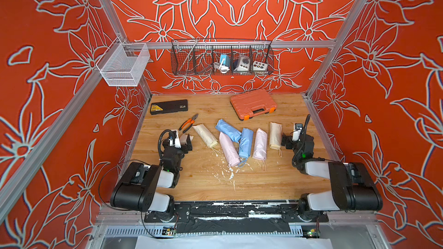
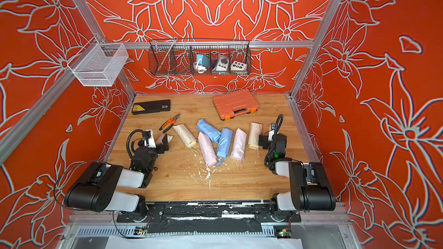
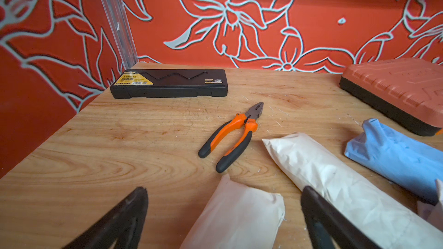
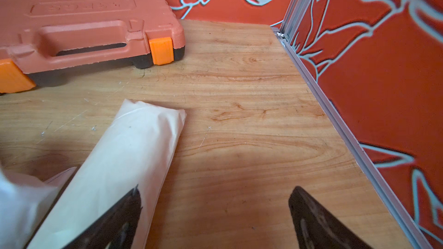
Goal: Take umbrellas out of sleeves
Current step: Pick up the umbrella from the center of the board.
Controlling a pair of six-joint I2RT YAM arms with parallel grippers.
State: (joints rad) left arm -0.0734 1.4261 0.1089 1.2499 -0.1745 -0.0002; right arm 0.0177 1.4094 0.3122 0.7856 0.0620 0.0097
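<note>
Several sleeves lie in a row mid-table in both top views, each filled by an umbrella with only a wrist cord showing at its near end: cream point(image 1: 205, 135), blue point(image 1: 227, 129), pink point(image 1: 229, 149), blue point(image 1: 245, 143), pink point(image 1: 260, 144), cream point(image 1: 275, 135). My left gripper point(image 1: 188, 141) point(image 3: 224, 196) is open over a pale sleeve end point(image 3: 236, 214) lying between its fingers. My right gripper point(image 1: 285, 140) point(image 4: 217, 194) is open just right of the rightmost cream sleeve point(image 4: 124, 161); one finger point(image 4: 129, 209) overlaps its edge.
Orange-handled pliers point(image 1: 189, 123) point(image 3: 231, 135) lie just beyond the left gripper. A black flat case point(image 1: 169, 107) sits at the back left, an orange plastic case point(image 1: 253, 103) at the back right. White flecks point(image 1: 227, 171) litter the near table. Wire baskets point(image 1: 221, 57) hang on the back wall.
</note>
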